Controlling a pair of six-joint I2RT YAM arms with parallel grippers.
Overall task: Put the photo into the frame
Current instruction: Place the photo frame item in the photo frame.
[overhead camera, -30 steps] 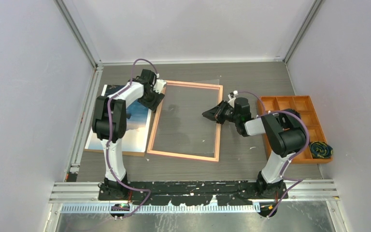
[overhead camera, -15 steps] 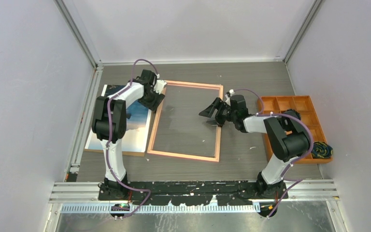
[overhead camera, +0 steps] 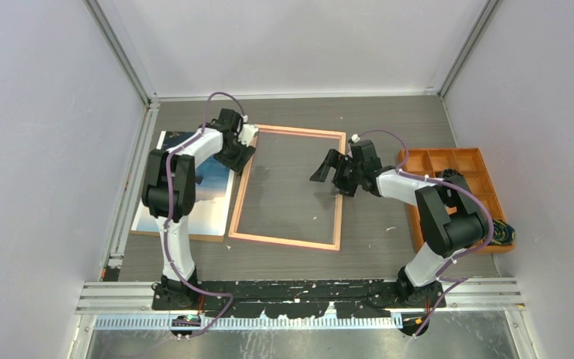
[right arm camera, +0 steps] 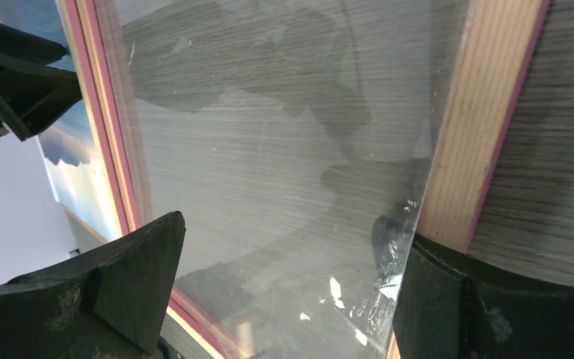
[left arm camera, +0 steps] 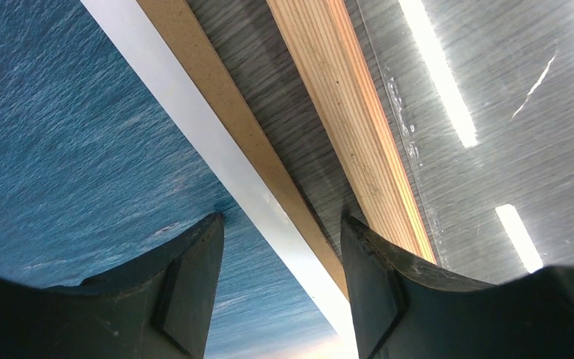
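The frame (overhead camera: 288,187) lies flat mid-table with its tan wooden back up, and its clear pane (right arm camera: 269,134) rests inside. To its left lies the photo (overhead camera: 190,187), sea side up, on a brown backing board (left arm camera: 217,82). My left gripper (overhead camera: 241,155) is low at the frame's far left corner. Its jaws (left arm camera: 280,218) stand open astride the photo's white border and the board's edge, one finger over the photo (left arm camera: 67,149), the other beside the wooden rail (left arm camera: 344,97). My right gripper (overhead camera: 332,178) hangs wide open (right arm camera: 295,232) over the pane by the frame's right rail (right arm camera: 478,112), holding nothing.
An orange compartment tray (overhead camera: 448,151) stands at the right, with a dark blue-and-yellow bundle (overhead camera: 497,232) at its near corner. An aluminium rail (overhead camera: 131,187) runs along the left wall. Walls close in the back and both sides.
My right gripper has gone from nearly shut to wide open, and its fingers have dropped slightly by the frame's right rail. The left arm has not moved.
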